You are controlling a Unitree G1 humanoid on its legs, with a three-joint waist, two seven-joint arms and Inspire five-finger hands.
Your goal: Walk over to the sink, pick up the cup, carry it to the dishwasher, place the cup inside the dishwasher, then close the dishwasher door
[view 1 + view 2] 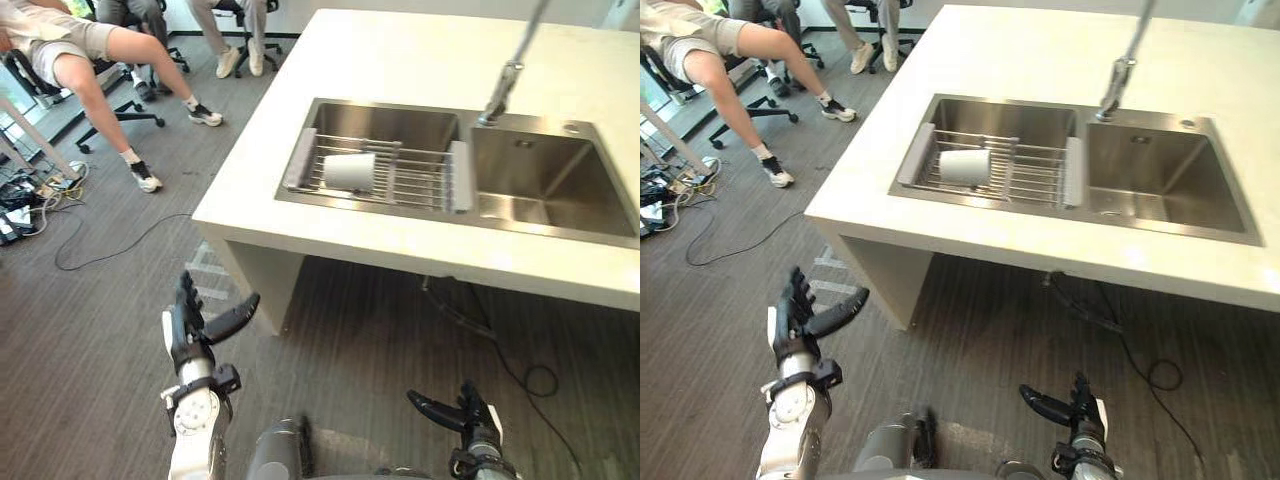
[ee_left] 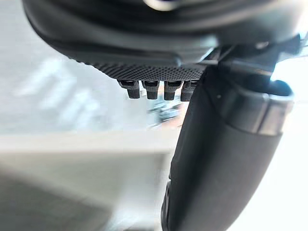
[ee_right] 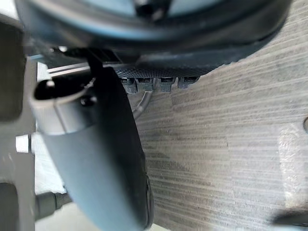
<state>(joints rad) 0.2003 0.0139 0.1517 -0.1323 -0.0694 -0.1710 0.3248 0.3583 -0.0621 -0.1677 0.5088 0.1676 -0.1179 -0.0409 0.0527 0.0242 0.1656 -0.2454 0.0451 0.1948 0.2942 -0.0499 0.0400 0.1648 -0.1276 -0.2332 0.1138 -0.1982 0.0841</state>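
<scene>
Lying sideways, long axis crosswise, on the rack (image 1: 425,182) in the sink (image 1: 560,170), the cup (image 1: 350,172) sits well ahead of both low hands in the eye views, left hand (image 1: 195,335) nearer; left wrist view: fingers (image 2: 153,89) straight, empty; right wrist view: right hand (image 3: 96,159) likewise.

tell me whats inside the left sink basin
A wire rack spans the left basin, and a white cup lies on its side on it. The basin floor under the rack is mostly covered.
</scene>
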